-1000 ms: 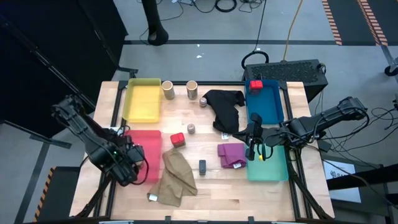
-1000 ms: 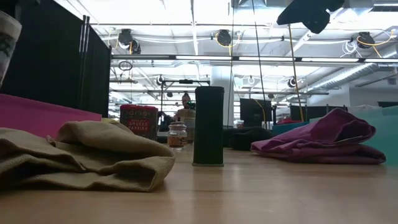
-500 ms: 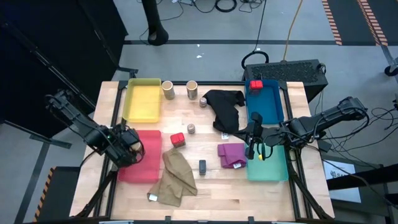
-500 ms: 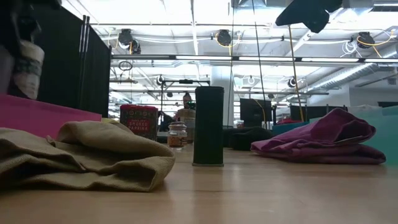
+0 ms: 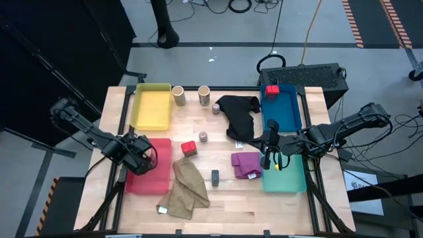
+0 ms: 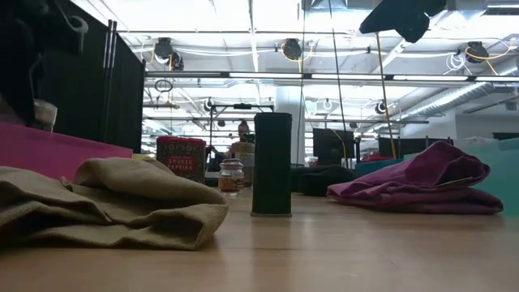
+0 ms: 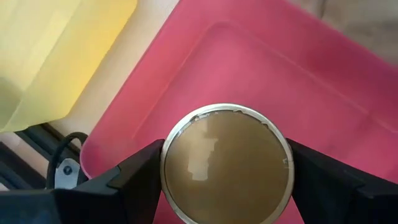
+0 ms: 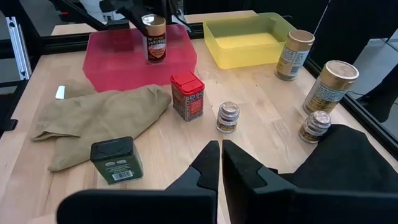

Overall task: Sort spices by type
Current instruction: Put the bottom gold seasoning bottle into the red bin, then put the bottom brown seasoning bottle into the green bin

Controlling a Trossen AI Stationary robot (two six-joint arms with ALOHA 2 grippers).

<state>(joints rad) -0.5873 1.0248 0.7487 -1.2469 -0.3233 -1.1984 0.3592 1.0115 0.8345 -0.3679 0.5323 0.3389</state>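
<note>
Tan spice cylinder (image 7: 226, 164) clamped between the left gripper (image 5: 140, 157) fingers, filling the lower middle of the left wrist frame, round top facing the camera, red tray (image 7: 292, 81) right underneath. In the right wrist frame, sits at top centre-left, upright, over the same red tray, dark fingers pinching it near the top. Can't tell whether touching the tray floor or hanging just above it. In the overhead frame, that gripper at centre-left, over the red tray's left part.

Rest of the spices scattered: two more tan cylinders (image 5: 179, 96) and (image 5: 204, 95) at upper centre just right of the yellow tray (image 5: 151, 106), tiny grey jar (image 5: 216, 108) just below them, another (image 5: 203, 137) at centre, red box (image 5: 189, 148) beside it, dark block (image 5: 215, 176) lower centre next to the khaki cloth (image 5: 185, 190), another red box (image 5: 271, 90) in the blue tray (image 5: 284, 112) upper right.

Right gripper (image 5: 267, 156) clenched on nothing, parked right of centre near the purple cloth (image 5: 246, 164), well apart from the held cylinder.
</note>
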